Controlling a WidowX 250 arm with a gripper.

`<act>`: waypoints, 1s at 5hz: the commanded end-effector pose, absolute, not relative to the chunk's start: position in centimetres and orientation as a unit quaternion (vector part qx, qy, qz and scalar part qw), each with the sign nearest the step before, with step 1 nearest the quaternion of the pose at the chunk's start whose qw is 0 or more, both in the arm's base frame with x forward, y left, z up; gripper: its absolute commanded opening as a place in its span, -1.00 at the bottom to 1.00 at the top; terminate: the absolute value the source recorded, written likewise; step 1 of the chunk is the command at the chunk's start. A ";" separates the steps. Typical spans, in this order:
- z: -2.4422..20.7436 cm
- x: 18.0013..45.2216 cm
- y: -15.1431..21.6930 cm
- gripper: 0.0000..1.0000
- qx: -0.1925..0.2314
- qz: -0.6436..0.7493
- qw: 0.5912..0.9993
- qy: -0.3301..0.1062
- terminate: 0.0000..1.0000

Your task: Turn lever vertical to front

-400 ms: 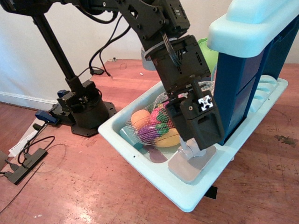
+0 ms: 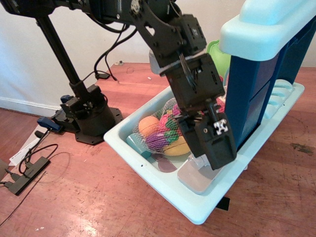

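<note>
My black gripper [image 2: 215,159] hangs low over the grey toy faucet in the pale-blue sink [image 2: 123,140]. Its body with the white marker covers most of the faucet. Only the flat grey base plate [image 2: 194,180] and a bit of light-grey collar [image 2: 198,160] show below and to the left of it. The lever is hidden behind the gripper, and so is the spout. The fingertips are hidden too, so I cannot tell whether the gripper is open or shut, or whether it touches the lever.
A mesh bag of toy fruit [image 2: 160,131] lies in the sink left of the faucet. A blue cabinet with a pale top [image 2: 252,94] stands close on the right. The arm's stand [image 2: 89,116] and cables [image 2: 24,170] are on the left.
The gripper has dropped and shifted slightly, now covering more of the faucet's stem and collar. The base plate and the mesh bag have not moved.
</note>
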State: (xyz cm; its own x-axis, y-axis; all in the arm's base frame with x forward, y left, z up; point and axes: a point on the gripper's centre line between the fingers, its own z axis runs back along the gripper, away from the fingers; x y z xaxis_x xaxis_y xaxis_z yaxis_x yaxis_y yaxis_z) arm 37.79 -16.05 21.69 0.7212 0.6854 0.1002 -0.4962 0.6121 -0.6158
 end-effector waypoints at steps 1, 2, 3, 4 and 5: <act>22.4 37.9 -16.0 1.00 -0.299 0.331 0.875 -0.187 -1.00; 21.3 37.0 -15.7 1.00 -0.303 0.333 0.873 -0.188 -1.00; 20.3 36.2 -15.4 1.00 -0.303 0.333 0.873 -0.188 -1.00; 18.6 35.3 -15.2 1.00 -0.308 0.335 0.870 -0.189 -1.00; 17.9 35.0 -15.1 1.00 -0.302 0.343 0.868 -0.196 -1.00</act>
